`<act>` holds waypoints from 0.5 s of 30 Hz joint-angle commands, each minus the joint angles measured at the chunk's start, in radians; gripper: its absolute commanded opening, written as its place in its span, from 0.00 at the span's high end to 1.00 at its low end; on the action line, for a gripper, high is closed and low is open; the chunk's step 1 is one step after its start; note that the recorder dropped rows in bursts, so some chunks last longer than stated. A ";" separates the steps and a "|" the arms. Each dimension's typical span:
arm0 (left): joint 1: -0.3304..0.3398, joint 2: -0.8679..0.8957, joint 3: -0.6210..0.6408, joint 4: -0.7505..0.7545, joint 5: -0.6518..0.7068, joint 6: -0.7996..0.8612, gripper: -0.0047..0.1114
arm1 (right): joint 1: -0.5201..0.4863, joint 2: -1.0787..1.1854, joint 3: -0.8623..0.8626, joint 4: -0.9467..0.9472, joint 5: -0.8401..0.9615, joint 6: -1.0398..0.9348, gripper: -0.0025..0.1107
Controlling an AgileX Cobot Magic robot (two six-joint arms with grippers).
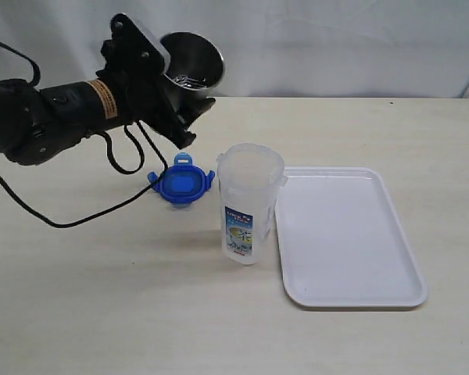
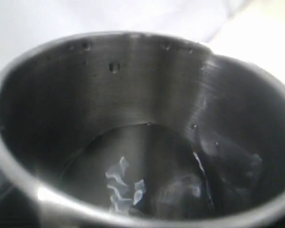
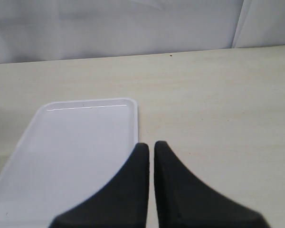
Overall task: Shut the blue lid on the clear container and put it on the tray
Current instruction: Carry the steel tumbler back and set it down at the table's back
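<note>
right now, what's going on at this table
The left hand holds a grey stainless-steel cup tilted in the air, with what looks like liquid inside. The tall clear plastic container stands open on the table, and the small bright-blue plastic lid lies beside it. The flat white rectangular tray holds nothing. The right hand is shut and empty, by the tray's edge.

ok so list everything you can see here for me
steel cup: one, grey metal, held above the table, what looks like clear liquid inside
blue lid: one, bright blue, flat on the table left of the container
clear container: one, translucent with blue-and-yellow label, upright, uncovered, between lid and tray
tray: one, white, on the table right of the container
table: one, pale beige
cable: one, black, trailing from the left arm
left hand: black, gripping the steel cup
right hand: black, shut, empty, near the tray's edge
</note>
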 commanded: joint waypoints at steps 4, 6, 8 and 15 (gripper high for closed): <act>0.021 -0.016 -0.014 -0.434 -0.062 -0.082 0.96 | 0.001 -0.004 0.002 -0.001 -0.003 -0.001 0.94; 0.048 -0.016 -0.014 -0.432 -0.076 -0.169 0.96 | 0.001 -0.004 0.002 -0.001 -0.003 -0.001 0.94; 0.078 -0.016 -0.014 -0.407 -0.103 -0.243 0.96 | 0.001 -0.004 0.002 -0.001 -0.003 -0.001 0.94; 0.156 0.014 -0.086 -0.274 -0.090 -0.368 0.96 | 0.001 -0.004 0.002 -0.001 -0.003 -0.001 0.94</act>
